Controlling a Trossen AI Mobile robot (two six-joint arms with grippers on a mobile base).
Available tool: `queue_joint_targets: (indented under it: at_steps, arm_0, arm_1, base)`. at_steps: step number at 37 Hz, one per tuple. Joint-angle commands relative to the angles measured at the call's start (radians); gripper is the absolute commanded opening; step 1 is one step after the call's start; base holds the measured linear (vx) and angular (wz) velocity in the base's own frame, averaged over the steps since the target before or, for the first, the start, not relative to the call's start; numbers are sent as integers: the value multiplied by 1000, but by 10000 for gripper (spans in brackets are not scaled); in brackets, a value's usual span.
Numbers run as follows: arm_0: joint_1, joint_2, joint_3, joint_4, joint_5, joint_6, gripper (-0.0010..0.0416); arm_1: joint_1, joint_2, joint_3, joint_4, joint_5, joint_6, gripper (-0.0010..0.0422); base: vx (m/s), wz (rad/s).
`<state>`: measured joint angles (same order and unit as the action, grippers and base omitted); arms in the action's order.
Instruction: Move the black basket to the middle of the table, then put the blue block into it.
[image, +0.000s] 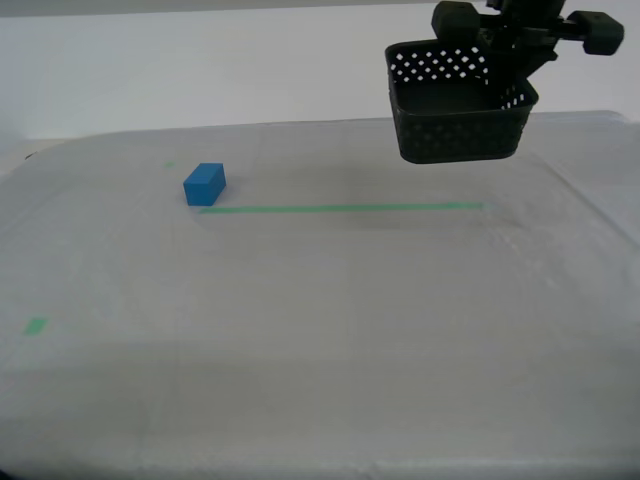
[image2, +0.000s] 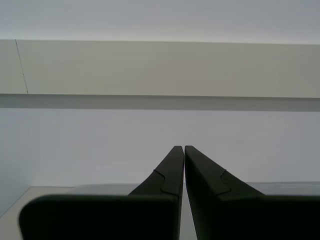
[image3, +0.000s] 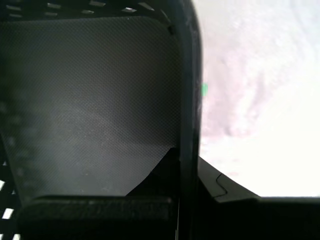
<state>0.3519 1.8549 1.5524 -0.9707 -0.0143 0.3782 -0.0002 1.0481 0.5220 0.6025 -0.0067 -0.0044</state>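
The black basket (image: 460, 110) hangs in the air above the table's far side, towards the exterior view's right. My first gripper (image: 515, 50) is shut on its rim wall from above. In the first wrist view the basket's floor (image3: 100, 100) fills the left of the frame, and my first gripper (image3: 187, 155) has one finger inside the wall and one outside. The blue block (image: 204, 184) lies on the table (image: 320, 330) at the far left, at the end of the green tape line (image: 340, 209). My second gripper (image2: 180, 148) is shut and empty, facing a pale wall. It does not show in the exterior view.
A small green tape mark (image: 36, 325) sits near the table's left edge, and another faint one (image: 169, 165) lies beyond the block. A white wall stands behind the table. The cloth (image3: 260, 100) shows below the basket in the first wrist view.
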Motion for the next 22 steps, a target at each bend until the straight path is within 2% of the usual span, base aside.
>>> queue_joint_targets:
  at_steps: [1, 10, 15, 22]
  arm_0:
    - [21, 55, 67, -8, -4, 2, -1]
    - [55, 223, 255, -87, -51, 0, -1]
    - [66, 293, 328, -92, -97, 0, -1]
    - [82, 365, 399, -114, -105, 14, -1]
  arm_1:
    - [0, 0, 1, 5, 0, 2, 0]
    - [0, 0, 1, 5, 0, 2, 0]
    - [0, 0, 1, 5, 0, 2, 0]
    - [0, 0, 1, 5, 0, 2, 0]
  base:
    - [0, 0]
    - [0, 0]
    - [0, 0]
    - [0, 0]
